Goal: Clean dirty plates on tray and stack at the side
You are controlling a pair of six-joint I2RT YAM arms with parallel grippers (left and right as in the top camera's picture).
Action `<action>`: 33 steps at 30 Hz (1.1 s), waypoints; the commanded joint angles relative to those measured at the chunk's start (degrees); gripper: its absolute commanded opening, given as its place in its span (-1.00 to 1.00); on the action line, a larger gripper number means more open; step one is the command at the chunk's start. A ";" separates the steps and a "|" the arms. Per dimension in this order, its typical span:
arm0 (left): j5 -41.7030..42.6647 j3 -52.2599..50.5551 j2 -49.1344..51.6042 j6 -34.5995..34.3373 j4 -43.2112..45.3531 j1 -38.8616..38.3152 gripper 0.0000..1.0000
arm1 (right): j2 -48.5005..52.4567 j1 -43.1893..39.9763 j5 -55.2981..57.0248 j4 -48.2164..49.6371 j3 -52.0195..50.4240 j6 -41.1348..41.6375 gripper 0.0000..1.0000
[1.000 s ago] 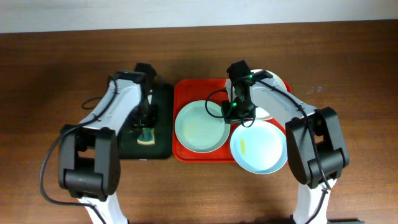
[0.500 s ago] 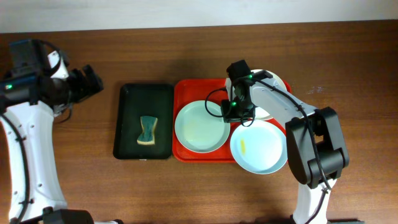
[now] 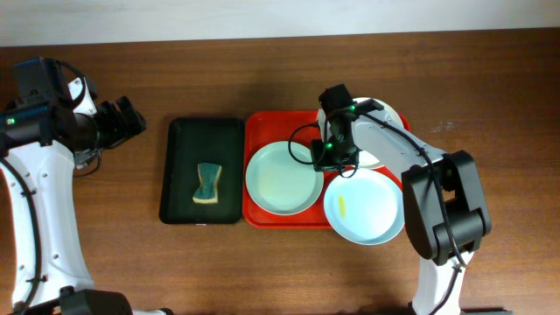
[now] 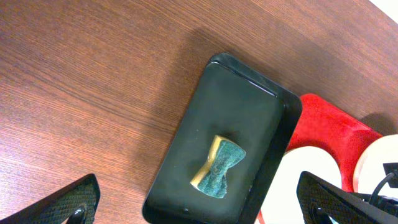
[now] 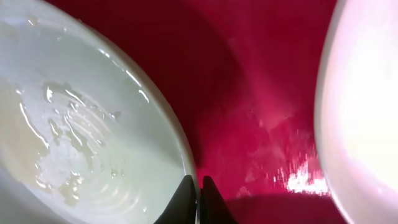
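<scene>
The red tray (image 3: 254,131) holds a pale blue-green plate (image 3: 282,178), wet in the middle. My right gripper (image 3: 328,159) is shut on that plate's right rim; in the right wrist view its fingertips (image 5: 199,194) pinch the rim of the plate (image 5: 81,137) above the tray (image 5: 249,93). A second pale plate (image 3: 365,206) with a yellow smear overhangs the tray's front right corner. A white plate (image 3: 389,118) lies at the back right, partly hidden by the right arm. My left gripper (image 3: 133,120) hangs open over bare table, far to the left.
A dark green-black tray (image 3: 179,166) left of the red one holds a green and yellow sponge (image 3: 208,184). In the left wrist view the sponge (image 4: 219,167) lies loose in that tray (image 4: 242,106), between my wide-spread fingers (image 4: 71,205). Brown wooden table surrounds both trays.
My left arm has lifted off the sponge and swung away to the far left with its jaws opened wide. The right gripper has closed fully on the plate rim.
</scene>
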 commanded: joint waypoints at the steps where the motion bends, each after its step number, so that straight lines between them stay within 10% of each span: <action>1: 0.83 -0.07 0.17 -0.11 -0.09 0.11 0.98 | -0.74 -1.64 -0.11 -4.44 3.91 0.24 -0.92; 11: 0.83 -0.07 0.17 -0.11 -0.09 0.11 0.98 | -2.27 -2.97 -0.09 -20.65 22.56 0.28 -0.92; 19: 0.81 -0.07 0.17 -0.11 -0.09 0.11 0.99 | -2.21 2.19 2.89 -12.74 27.54 13.05 -0.92; 28: 0.81 -0.07 0.17 -0.11 -0.09 0.11 0.98 | -1.79 20.17 37.29 1.18 27.54 14.03 -0.92; 33: 0.83 -0.07 0.17 -0.11 -0.09 0.11 0.98 | -1.79 30.34 62.20 11.58 27.54 -3.23 -0.92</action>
